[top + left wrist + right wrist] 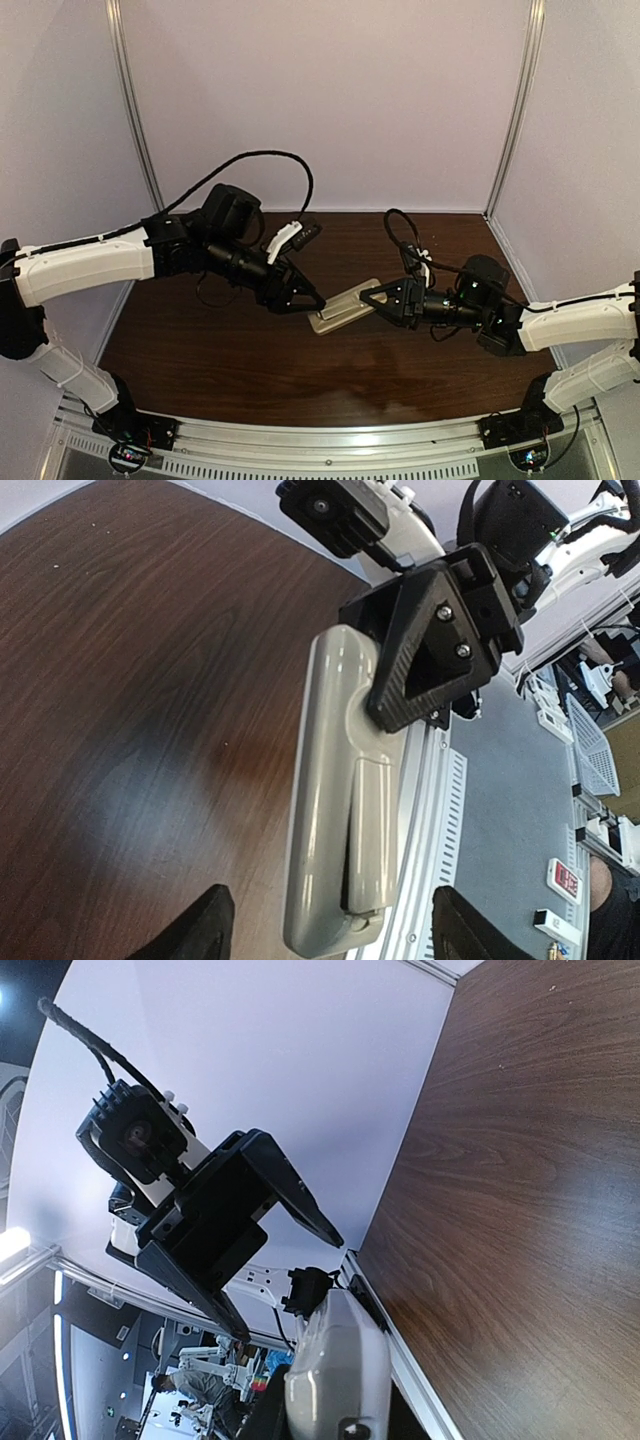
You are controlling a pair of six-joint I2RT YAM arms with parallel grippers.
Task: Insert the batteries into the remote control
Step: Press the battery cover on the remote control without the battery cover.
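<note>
The remote control (343, 307) is held above the middle of the table, its plain grey-beige back (330, 810) facing the left wrist camera. A long cover panel (372, 830) on that back sits slightly ajar, with a dark gap along one side. My right gripper (374, 299) is shut on the remote's right end, its black fingers (430, 655) clamped over it. My left gripper (316, 300) is open; its fingertips (195, 935) stand wide on both sides of the remote's free end without touching. The batteries are out of view.
The dark wooden table (200, 350) lies below both arms. An aluminium rail (330, 440) runs along its near edge, and white walls close off the back and both sides. A black cable (270, 160) loops above the left arm.
</note>
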